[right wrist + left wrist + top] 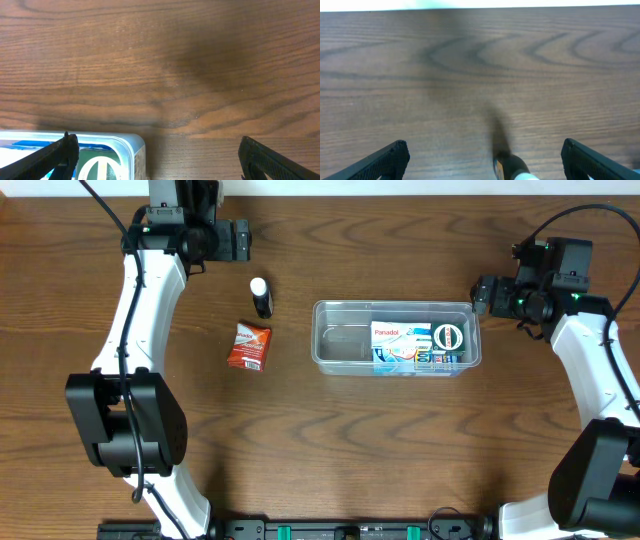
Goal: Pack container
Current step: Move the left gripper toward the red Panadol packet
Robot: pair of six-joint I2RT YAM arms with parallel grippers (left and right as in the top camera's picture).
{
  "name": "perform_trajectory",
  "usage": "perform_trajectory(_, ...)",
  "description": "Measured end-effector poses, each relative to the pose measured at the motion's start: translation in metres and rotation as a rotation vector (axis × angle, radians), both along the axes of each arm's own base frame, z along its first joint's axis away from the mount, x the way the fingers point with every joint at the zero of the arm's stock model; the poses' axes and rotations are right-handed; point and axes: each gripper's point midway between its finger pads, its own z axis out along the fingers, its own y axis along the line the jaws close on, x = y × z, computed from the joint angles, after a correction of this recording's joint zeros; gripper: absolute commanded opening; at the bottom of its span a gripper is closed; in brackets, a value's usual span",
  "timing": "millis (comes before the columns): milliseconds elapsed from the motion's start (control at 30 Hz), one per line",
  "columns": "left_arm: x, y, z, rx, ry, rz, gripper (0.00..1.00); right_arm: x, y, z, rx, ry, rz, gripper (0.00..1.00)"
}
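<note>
**Container.** The container (340,340) sits right of centre on the surface (330,450). Its long axis runs left to right in the overhead view. The right half holds a carton (398,340) and a round-labelled item (449,338). The left half looks vacant.

**Loose items.** A bottle (261,297) and a packet (248,345) lie left of the container, near each other but apart. Both are well away from every surface edge.

**Pincers.** The left pincer (238,242) is spread wide and holds nothing. The right pincer (483,294) is also spread wide and holds nothing. It sits just beside the container's far right corner, and that corner shows by one finger in the right wrist view.

**Governing relation.** The bottle stands just to the near side of the left pincer, upright with the white cap on top. In the left wrist view the cap end enters at the lower edge between the fingers, slightly right of the midline. The fingers therefore straddle the bottle's narrow width.

**Judgement.**
- The left arm is the nearer arm for both loose items. The right arm would have to reach across the container.
- The probable next step is a left-pincer grasp on the bottle, after a small centring shift.

**Clearance.** Bare surface surrounds the bottle, and the packet on the near side is its closest neighbour. The route to the vacant left half crosses only the container's left rim.
</note>
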Motion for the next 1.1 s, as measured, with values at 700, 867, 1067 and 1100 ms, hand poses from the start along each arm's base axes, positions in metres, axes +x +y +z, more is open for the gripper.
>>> perform_trajectory(700,-0.034,-0.015,-0.024,-0.002,0.171,0.010,0.98,0.000,0.000,0.000,-0.001,0.000,0.000,0.99)
perform_trajectory(867,-0.036,-0.034,-0.027,0.083,0.172,0.065,0.98,0.000,0.000,0.000,-0.001,0.000,0.000,0.99)
perform_trajectory(1067,-0.038,-0.038,-0.027,0.113,0.170,0.170,0.98,0.000,0.000,0.000,-0.001,0.000,0.000,0.99)
perform_trajectory(1100,-0.038,-0.035,-0.027,0.115,0.171,0.190,0.98,0.000,0.000,0.000,-0.001,0.000,0.000,0.99)
